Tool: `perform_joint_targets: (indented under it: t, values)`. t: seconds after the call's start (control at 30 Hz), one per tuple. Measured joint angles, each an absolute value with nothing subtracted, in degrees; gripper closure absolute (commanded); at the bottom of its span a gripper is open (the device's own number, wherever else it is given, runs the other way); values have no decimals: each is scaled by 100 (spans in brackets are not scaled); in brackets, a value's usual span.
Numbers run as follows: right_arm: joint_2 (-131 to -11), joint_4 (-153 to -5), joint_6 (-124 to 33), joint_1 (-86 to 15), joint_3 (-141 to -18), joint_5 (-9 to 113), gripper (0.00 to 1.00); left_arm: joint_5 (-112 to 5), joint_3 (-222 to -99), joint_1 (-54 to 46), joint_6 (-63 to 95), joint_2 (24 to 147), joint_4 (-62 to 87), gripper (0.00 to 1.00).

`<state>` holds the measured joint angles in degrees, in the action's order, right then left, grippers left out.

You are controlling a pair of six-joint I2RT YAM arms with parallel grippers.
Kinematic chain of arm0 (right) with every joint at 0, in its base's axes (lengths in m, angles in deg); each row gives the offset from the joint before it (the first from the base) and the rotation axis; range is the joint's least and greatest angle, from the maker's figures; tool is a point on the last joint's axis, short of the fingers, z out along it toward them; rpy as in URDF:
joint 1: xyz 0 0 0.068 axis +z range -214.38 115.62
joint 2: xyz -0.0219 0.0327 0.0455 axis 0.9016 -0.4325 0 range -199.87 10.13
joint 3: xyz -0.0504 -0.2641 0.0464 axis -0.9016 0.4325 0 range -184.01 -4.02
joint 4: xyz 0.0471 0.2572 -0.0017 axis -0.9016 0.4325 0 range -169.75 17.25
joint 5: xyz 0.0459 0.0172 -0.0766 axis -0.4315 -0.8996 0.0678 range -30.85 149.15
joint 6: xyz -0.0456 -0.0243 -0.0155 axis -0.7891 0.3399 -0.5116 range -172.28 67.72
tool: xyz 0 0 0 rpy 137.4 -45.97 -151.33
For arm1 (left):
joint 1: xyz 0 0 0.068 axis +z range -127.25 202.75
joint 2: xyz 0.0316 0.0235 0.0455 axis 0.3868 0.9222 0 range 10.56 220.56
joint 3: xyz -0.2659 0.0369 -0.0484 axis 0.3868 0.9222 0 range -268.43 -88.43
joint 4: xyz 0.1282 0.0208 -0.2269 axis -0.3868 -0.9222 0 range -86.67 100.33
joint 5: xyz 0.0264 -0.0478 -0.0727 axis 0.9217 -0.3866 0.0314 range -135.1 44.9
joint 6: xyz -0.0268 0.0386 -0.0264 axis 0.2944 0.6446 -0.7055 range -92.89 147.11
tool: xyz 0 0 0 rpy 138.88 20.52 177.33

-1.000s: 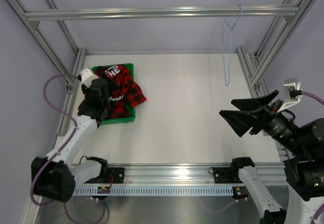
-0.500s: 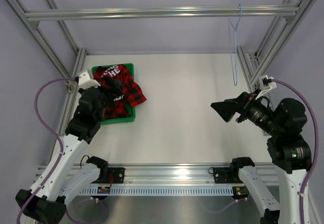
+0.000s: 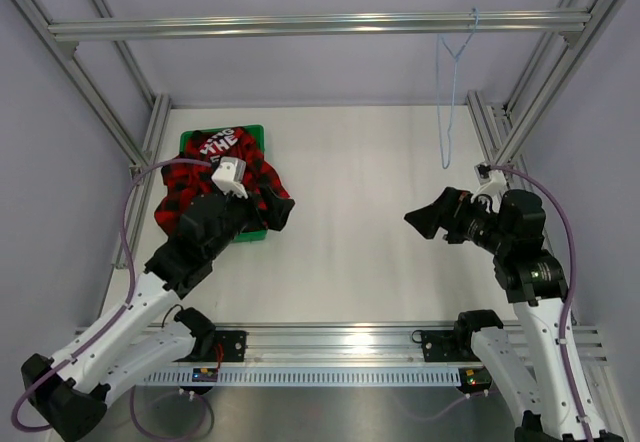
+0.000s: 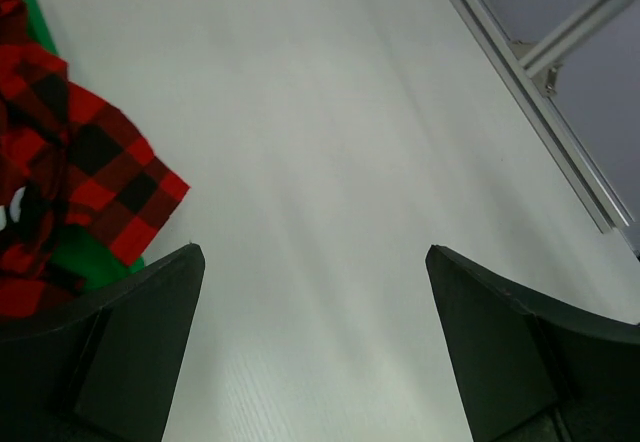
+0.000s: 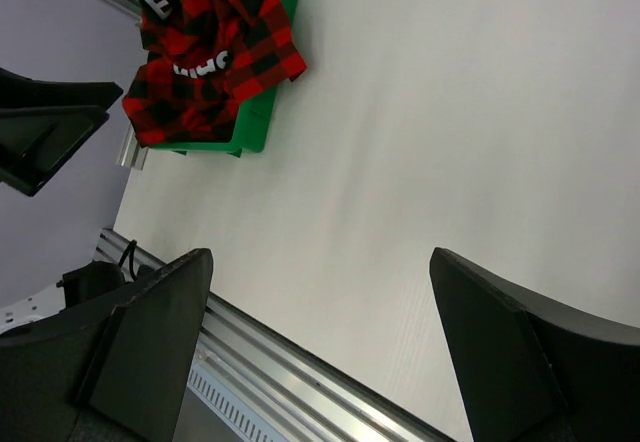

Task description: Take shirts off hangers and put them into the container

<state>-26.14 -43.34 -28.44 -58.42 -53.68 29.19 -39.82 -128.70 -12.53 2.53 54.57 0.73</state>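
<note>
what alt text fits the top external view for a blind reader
A red plaid shirt lies in a green tray at far left, spilling over its rim. A bare blue hanger hangs from the top rail at right. The left gripper and right gripper are open and empty.

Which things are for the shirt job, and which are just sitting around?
For the job:
- plaid shirt, heaped on the tray
- green tray
- blue hanger, bare and hanging up
- left hand and right hand, both open

Just around:
- metal frame
- white table
</note>
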Motion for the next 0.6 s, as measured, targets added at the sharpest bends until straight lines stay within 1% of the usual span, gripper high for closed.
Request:
perform_joint_targets:
  t: [0.23,0.6]
  values:
    - [-3001,-5018,-2696,-5842,-4822,2919,1,-4800,-12649,-1413,334,5538,494,1]
    - [-3272,-5515,-2700,-5842,-4767,3077,1,-5095,-12649,-1555,581,5562,602,1]
